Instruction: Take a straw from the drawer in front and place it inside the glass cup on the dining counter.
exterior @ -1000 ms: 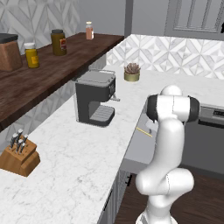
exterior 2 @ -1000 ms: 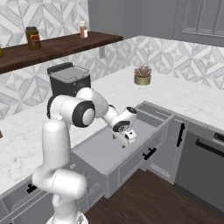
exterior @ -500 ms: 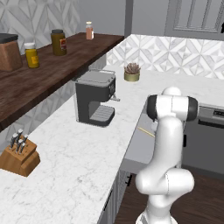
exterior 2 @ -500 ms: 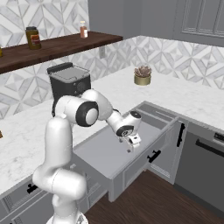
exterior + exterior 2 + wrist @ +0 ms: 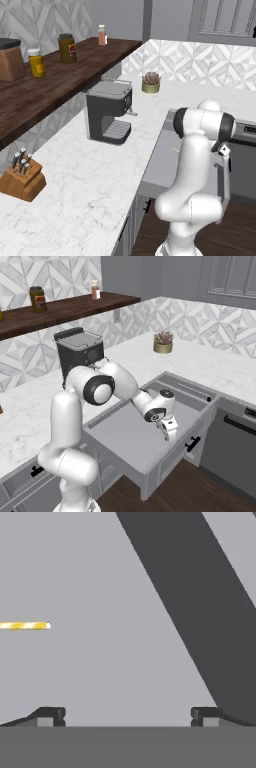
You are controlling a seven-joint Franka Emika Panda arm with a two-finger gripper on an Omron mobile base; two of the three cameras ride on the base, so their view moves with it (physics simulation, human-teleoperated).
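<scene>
The straw (image 5: 25, 626) is thin and yellow with a pale tip, lying flat on the plain grey floor of the drawer (image 5: 131, 442), which stands pulled out from under the marble tabletop (image 5: 95, 175). One straw shows, and one open drawer with its black bar handle (image 5: 192, 444). The hand (image 5: 128, 716) hangs low over the drawer floor, its two fingertips (image 5: 50, 716) set wide apart, gripping nothing and clear of the straw.

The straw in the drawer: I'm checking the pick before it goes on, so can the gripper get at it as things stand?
Probably yes. The drawer stands open, the gripper is open above its floor, and the straw lies bare off to one side, with nothing between.
</scene>
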